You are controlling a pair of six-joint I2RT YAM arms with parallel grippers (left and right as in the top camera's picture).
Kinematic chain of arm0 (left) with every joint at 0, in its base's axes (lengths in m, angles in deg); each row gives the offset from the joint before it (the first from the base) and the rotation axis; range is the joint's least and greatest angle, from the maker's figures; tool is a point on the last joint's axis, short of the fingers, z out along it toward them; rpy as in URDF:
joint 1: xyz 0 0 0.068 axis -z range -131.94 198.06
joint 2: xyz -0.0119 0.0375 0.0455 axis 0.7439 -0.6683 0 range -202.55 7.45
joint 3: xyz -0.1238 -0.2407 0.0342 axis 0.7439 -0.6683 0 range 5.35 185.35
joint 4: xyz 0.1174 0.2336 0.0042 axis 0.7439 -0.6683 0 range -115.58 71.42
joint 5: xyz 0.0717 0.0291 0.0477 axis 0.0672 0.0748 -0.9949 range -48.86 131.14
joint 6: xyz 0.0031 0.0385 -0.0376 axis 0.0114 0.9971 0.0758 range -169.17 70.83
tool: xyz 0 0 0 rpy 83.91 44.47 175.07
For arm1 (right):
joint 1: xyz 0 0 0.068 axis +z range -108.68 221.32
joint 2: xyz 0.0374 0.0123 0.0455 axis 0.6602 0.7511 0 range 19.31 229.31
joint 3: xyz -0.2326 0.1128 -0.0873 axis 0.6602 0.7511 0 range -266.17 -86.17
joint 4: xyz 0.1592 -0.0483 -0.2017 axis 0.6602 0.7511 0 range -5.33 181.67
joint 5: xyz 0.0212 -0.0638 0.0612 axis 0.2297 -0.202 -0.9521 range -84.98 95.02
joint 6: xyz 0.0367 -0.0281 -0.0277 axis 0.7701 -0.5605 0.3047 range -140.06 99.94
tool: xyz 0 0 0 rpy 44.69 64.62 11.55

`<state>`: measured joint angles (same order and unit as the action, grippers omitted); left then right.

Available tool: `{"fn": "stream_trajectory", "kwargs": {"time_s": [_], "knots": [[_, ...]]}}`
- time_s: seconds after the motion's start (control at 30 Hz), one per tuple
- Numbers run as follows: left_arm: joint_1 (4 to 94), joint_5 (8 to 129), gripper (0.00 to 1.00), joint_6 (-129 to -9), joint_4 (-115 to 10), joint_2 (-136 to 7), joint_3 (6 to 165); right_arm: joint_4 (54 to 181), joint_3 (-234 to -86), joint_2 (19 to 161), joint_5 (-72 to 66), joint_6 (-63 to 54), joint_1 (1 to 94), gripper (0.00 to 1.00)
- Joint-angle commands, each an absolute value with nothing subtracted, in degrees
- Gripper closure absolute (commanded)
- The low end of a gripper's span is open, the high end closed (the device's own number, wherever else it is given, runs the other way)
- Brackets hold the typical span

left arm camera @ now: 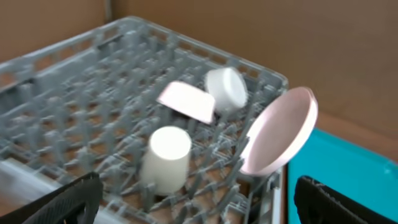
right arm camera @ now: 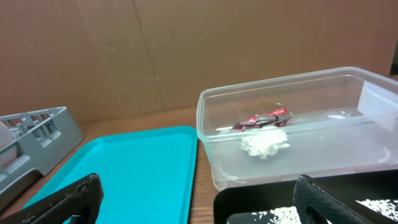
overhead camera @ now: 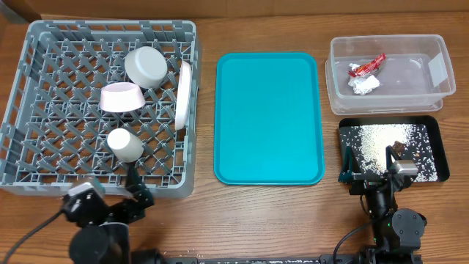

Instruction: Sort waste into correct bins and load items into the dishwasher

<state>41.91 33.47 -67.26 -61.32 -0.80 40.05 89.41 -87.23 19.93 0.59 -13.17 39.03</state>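
The grey dish rack (overhead camera: 51, 110) holds a greyish bowl (overhead camera: 146, 66), a pinkish bowl (overhead camera: 122, 97), a white cup (overhead camera: 125, 145) and a white plate (overhead camera: 183, 94) standing on edge; all show in the left wrist view, cup (left arm camera: 166, 158), plate (left arm camera: 280, 130). The clear tub (overhead camera: 432, 92) holds the red wrapper (overhead camera: 366, 67) and paper wad (overhead camera: 364, 85), also seen in the right wrist view (right arm camera: 261, 118). The black tray (overhead camera: 434, 136) holds white grains (overhead camera: 385, 143). The brown lump lies on the grains. My left gripper (overhead camera: 135, 192) is open at the rack's front edge. My right gripper (overhead camera: 368, 170) is open over the black tray's near edge.
A flat teal serving tray (overhead camera: 269, 117) lies bare between the rack and the bins. A few stray grains lie on the table's front edge (overhead camera: 192, 254). Brown cardboard walls stand behind the table.
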Motion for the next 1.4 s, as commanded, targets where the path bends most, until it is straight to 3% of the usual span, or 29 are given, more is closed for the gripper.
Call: {"fn": "stream_trajectory", "kwargs": {"time_s": [0.0, 0.33, 0.47, 0.77, 1.37], "knots": [[41.3, 38.6, 0.00, -67.7, -54.0, 5.2, 31.5, 89.2, -86.6, 19.5, 1.1, -12.8, 38.7, 0.00], [41.7, 39.2, 0.00, -65.5, -23.1, 7.3, 16.4, 89.2, -86.6, 19.5, 1.1, -12.8, 38.7, 0.00], [42.5, 39.4, 0.00, -63.5, -16.3, 7.3, 11.5, 89.2, -86.6, 19.5, 1.1, -12.8, 38.7, 0.00], [46.1, 48.8, 0.00, -59.2, -22.0, 7.3, 5.6, 89.2, -86.6, 19.5, 1.1, -12.8, 38.7, 0.00], [46.4, 48.2, 0.00, -58.4, -22.4, 7.2, 5.6, 89.2, -86.6, 19.5, 1.1, -12.8, 38.7, 0.00]]}}
